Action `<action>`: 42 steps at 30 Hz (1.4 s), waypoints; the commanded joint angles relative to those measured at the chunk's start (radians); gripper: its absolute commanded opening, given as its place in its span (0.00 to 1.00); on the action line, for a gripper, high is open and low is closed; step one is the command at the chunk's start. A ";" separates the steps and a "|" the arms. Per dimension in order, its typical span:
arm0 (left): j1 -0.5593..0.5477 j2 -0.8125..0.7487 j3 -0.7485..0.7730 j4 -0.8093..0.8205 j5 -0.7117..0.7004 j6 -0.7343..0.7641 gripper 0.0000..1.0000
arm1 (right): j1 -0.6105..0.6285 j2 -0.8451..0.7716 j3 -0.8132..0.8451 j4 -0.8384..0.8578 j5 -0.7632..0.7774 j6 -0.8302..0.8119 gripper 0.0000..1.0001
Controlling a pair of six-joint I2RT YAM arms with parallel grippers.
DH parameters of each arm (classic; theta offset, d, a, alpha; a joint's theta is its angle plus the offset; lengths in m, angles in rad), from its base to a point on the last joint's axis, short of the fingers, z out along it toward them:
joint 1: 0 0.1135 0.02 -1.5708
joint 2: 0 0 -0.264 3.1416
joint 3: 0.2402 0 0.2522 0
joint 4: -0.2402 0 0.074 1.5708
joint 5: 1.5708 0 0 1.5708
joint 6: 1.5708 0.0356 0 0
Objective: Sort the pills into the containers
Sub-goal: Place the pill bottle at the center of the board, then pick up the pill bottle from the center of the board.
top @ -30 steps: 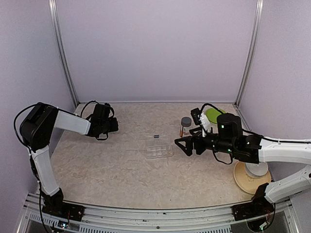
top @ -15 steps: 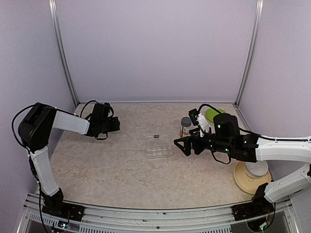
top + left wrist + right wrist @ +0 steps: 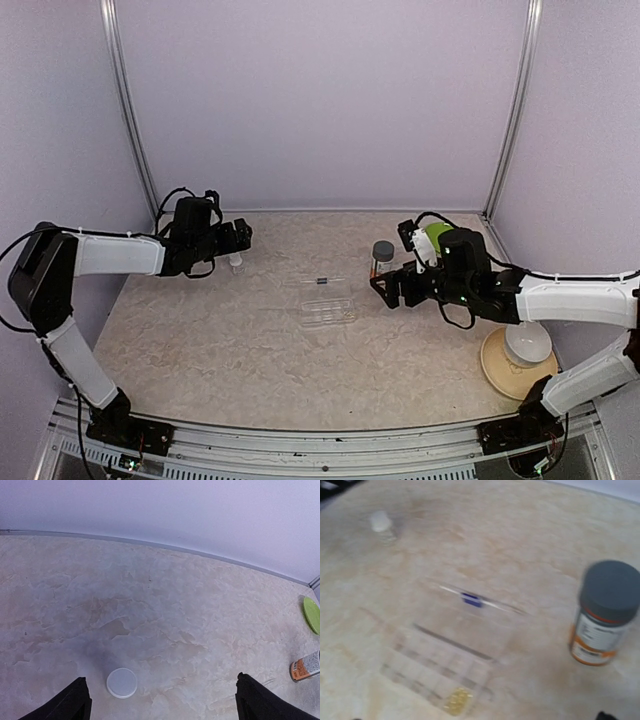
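Containers sit at the bench centre, a dark blue lid clasp just farther back. Both the left gripper and right gripper have jaws spread.

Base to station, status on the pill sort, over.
Both open: left gripper above white cap, right gripper beside grey-capped bottle. Pill box mid-table, one dark blue piece at its far edge. Nothing blocking the box.
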 commanded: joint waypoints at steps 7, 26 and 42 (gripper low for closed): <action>-0.088 -0.131 -0.038 -0.043 -0.015 -0.003 0.99 | -0.113 0.154 0.046 0.068 0.023 -0.034 1.00; -0.186 -0.234 -0.090 -0.057 -0.037 -0.006 0.99 | -0.185 0.510 0.138 0.386 0.031 -0.143 0.93; -0.195 -0.258 -0.098 -0.062 -0.054 -0.009 0.99 | -0.192 0.679 0.186 0.582 0.123 -0.170 0.81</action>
